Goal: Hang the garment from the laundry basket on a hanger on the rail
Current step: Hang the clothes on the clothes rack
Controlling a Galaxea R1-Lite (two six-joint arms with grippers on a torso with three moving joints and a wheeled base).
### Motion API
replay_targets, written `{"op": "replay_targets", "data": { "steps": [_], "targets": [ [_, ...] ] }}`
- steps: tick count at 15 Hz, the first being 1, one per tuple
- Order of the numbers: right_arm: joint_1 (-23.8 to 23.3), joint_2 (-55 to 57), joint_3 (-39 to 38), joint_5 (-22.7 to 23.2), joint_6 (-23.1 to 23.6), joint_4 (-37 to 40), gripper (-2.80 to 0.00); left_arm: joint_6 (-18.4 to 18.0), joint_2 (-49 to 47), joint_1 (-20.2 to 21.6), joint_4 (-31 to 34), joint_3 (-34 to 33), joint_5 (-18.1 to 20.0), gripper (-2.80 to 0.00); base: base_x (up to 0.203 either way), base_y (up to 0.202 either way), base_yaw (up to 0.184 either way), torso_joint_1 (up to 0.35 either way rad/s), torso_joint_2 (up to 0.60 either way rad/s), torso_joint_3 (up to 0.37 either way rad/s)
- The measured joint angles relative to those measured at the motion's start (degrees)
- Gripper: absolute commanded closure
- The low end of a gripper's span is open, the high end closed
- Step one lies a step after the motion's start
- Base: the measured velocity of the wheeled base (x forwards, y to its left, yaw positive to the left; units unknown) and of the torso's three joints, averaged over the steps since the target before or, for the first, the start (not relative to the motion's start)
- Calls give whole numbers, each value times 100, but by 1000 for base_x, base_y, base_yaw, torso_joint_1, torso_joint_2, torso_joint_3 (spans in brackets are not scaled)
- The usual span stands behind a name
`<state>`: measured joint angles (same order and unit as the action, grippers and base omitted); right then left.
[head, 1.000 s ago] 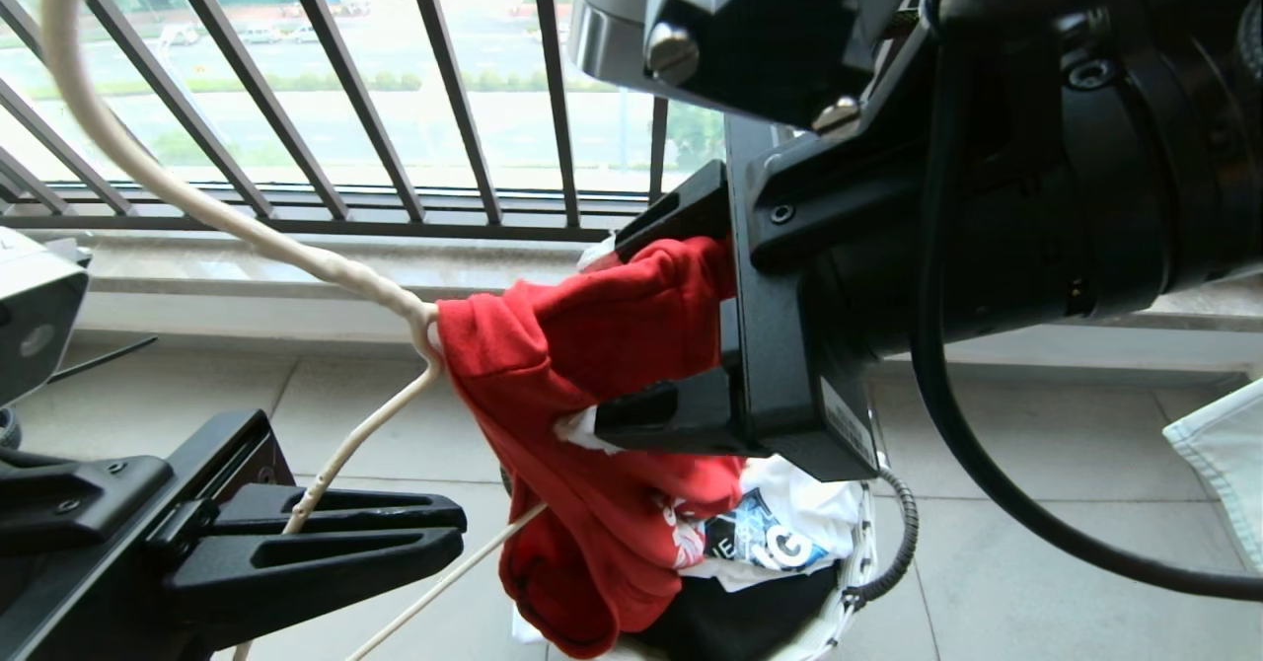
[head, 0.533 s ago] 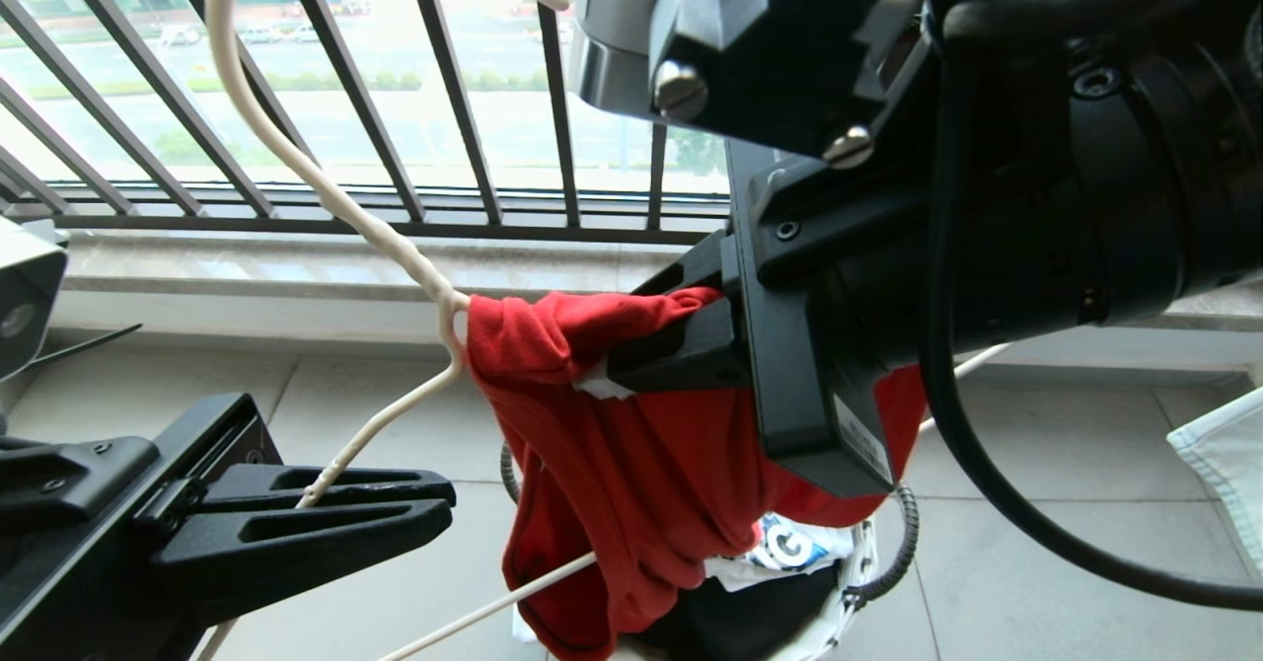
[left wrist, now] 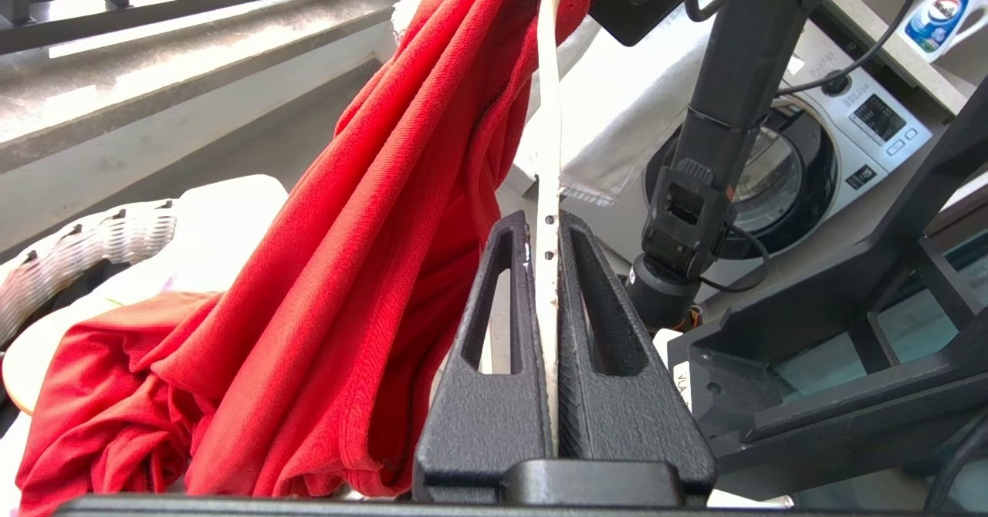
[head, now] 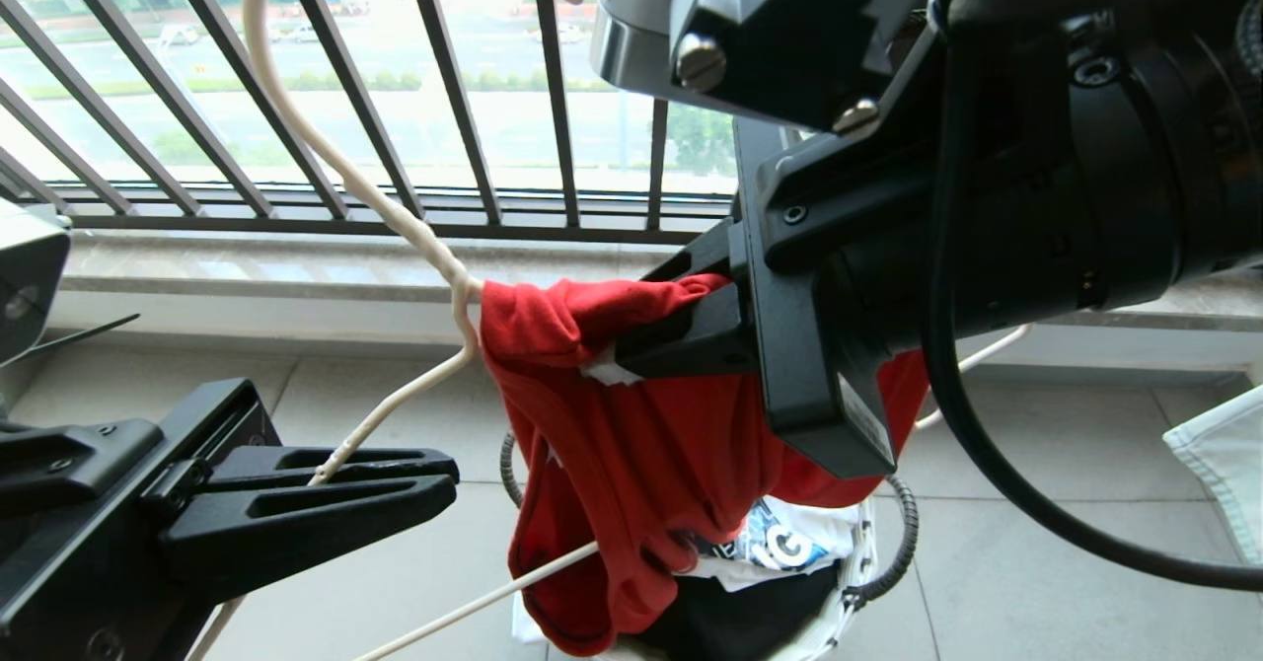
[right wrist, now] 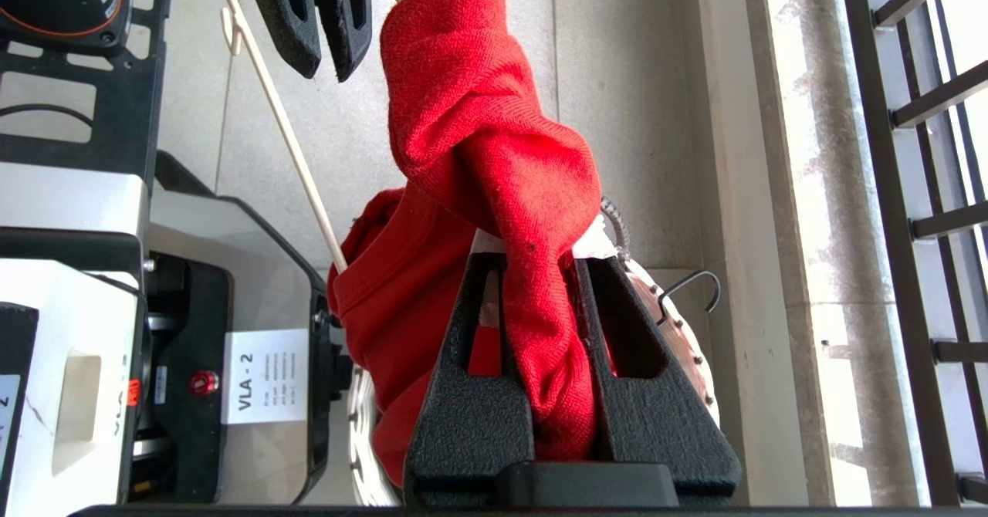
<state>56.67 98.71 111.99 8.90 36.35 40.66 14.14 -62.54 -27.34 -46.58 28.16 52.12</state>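
The right gripper (right wrist: 540, 270) has its two black fingers (right wrist: 471, 393) pressed together on a thick fold of the garment (right wrist: 486, 131), the red T-shirt. A bit of white tape on the fingers peeks out right at the fingertips. From there the red cloth goes away from the fingers to the neck of the hanger (head: 459, 291), then hangs down below them in long folds.

The left gripper (left wrist: 548, 231) pinches the thin cream wire of the hanger between its fingers (left wrist: 486, 378). The wire runs straight out past the fingertips, with the red cloth just beside it. In the head view the long hook curves up and away from these fingers, and its top is cut off by the picture edge. The hanger is tilted, with its bottom bar slanting under the shirt.

Below the right gripper's fingers sits the laundry basket (head: 868, 533), mostly hidden by the red cloth. A white printed T-shirt (head: 780, 543) and a black T-shirt (head: 730, 612) lie in it. The print on the white one is partly covered; I can only make out what may be a "G".

Beyond the left gripper's fingers stand a washing machine (left wrist: 810, 162) and a detergent bottle (left wrist: 938, 11), whose writing is too small to read. Beside the right gripper's fingers, on the robot's base, is a white sticker (right wrist: 266, 374) that says "VLA - 2". On the far side of both grippers is the black balcony railing (head: 444, 79).
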Motion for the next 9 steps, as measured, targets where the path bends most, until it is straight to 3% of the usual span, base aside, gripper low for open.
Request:
{"op": "replay_targets", "data": {
  "steps": [2,3,9],
  "targets": [
    [-9,-1,0,-4,0,-2,0,-1,-6,1,20,39,-5,0,0,0,0,0,0,0],
    [-9,-4,0,-6,0,-4,0,-1,-11,1,20,48,-5,-280,0,0,0,0,0,0],
    [-29,-26,-1,-17,-6,9,0,13,-9,1,2,65,5,-280,0,0,0,0,0,0]
  ]
}}
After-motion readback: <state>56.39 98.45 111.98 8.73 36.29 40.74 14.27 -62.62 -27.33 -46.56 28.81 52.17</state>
